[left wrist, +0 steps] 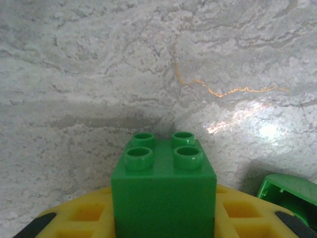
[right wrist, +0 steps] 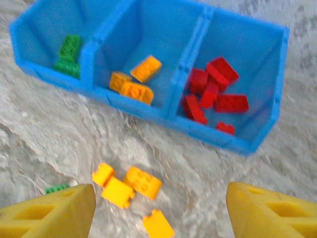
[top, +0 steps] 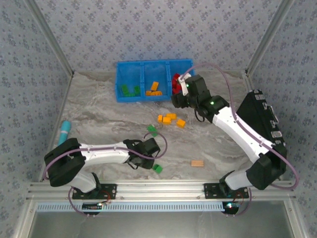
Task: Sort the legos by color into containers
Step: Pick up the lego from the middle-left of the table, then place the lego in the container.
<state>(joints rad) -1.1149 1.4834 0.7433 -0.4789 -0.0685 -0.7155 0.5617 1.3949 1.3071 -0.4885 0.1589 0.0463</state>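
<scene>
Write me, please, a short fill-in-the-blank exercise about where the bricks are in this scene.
The blue bin has ___ compartments. The red bricks lie in its ___ compartment. The left hand grips a brick coloured ___.
Missing words: three; right; green.
</scene>
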